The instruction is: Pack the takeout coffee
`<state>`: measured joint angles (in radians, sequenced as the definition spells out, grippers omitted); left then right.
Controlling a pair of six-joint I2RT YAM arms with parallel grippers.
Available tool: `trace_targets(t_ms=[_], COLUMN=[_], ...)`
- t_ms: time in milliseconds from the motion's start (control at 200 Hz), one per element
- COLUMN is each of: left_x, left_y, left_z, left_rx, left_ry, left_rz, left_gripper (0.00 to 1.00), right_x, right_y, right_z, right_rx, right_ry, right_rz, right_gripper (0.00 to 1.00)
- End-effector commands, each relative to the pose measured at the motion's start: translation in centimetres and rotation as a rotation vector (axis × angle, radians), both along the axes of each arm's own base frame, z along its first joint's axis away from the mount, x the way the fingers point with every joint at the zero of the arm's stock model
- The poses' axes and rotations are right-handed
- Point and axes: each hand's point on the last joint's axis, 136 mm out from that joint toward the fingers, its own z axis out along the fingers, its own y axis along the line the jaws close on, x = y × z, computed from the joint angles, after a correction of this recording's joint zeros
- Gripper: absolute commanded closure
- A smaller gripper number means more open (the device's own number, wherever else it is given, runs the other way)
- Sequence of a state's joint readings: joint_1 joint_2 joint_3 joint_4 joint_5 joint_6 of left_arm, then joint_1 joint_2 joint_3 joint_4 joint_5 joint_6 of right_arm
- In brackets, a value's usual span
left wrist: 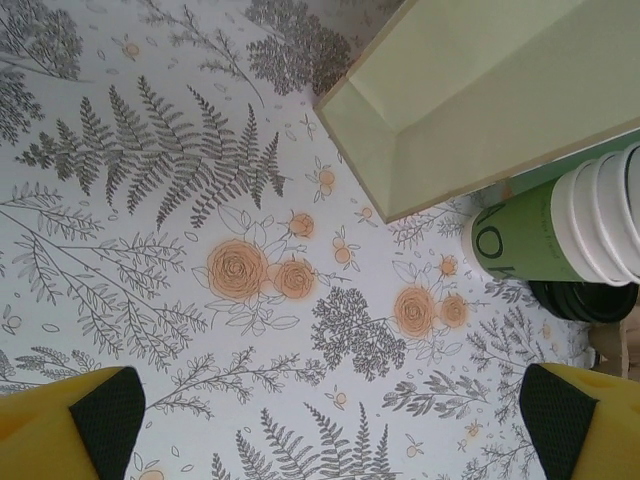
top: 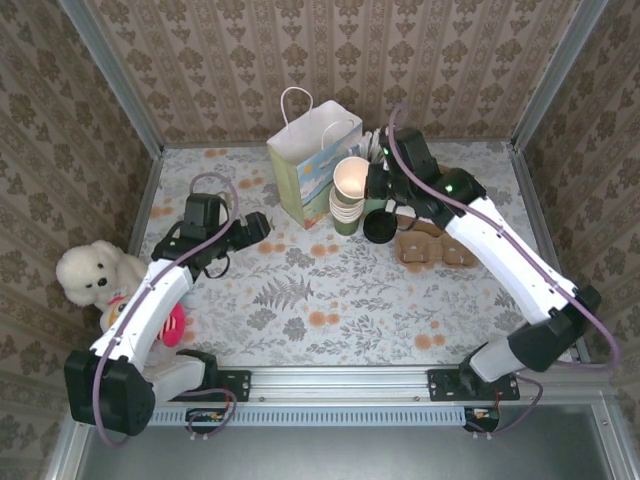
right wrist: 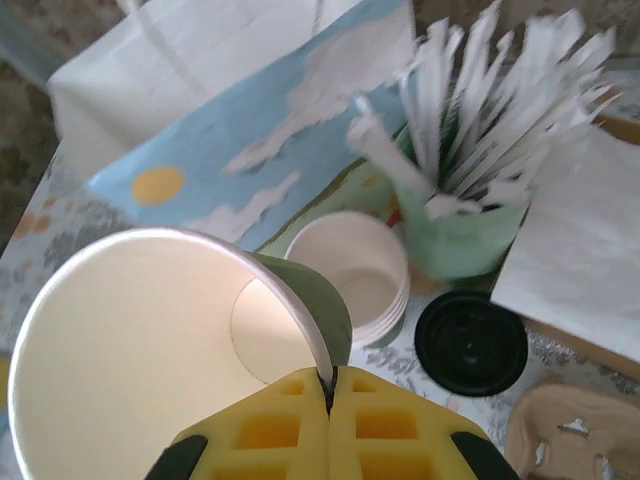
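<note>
One lidless cup (right wrist: pixel 130 370) pinched; cup stack (right wrist: pixel 350 265) beside takeout coffee (right wrist: pixel 470 343).

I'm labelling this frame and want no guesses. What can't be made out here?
Under the black lid: right wrist view, the lid itself covers it; left wrist view, the cup stack and right edge cut it off.
Inside the paper bag: top view, its walls hide it.
White sticks: right wrist view, blurred.
</note>
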<state>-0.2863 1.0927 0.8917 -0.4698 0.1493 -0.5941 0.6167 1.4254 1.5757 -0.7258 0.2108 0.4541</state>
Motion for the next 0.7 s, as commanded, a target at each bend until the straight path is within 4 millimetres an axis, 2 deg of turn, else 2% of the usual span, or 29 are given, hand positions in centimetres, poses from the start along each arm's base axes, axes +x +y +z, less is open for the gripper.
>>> trace_targets(t_ms=[0, 35, 190, 200, 220, 345, 535, 695], left_x=[0.2, 0.0, -0.9, -1.0, -1.1, -2.0, -3.1, -3.7], left_y=[0.6, 0.7, 1.1, 1.1, 1.1, 1.1, 1.0, 0.8], left_z=[1.9, 1.9, 2.1, 2.0, 1.9, 1.2, -0.3, -1.8], left_rx=[-0.003, -0.005, -0.015, -0.015, -0.014, -0.025, -0.064, -0.078], left_ry=[-0.071, -0.074, -0.079, -0.076, -0.071, -0.02, 0.033, 0.078], left_rz=[0.024, 0.03, 0.044, 0.043, 0.043, 0.045, 0.061, 0.059], left_gripper=[0.0, 0.0, 0.0, 0.0, 0.0, 0.0, 0.0, 0.0], right_x=[-1.9, -2.8, -5.4, -5.3, -5.3, -5.5, -5.0, -5.4], right_y=[1.1, 1.1, 3.1, 3.4, 3.7, 5.6, 7.6, 7.7], right_z=[-1.2, -1.4, -6.0, -7.0, -7.8, -11.6, -15.7, -18.6], right_rx=[-0.047, -0.047, -0.089, -0.104, -0.113, -0.12, -0.137, -0.157], right_ry=[-0.006, 0.004, 0.121, 0.142, 0.159, 0.238, 0.316, 0.385], right_rz=[0.074, 0.074, 0.107, 0.103, 0.094, 0.075, 0.071, 0.062], right_gripper=[1.0, 1.0, 1.0, 1.0, 1.0, 1.0, 1.0, 1.0])
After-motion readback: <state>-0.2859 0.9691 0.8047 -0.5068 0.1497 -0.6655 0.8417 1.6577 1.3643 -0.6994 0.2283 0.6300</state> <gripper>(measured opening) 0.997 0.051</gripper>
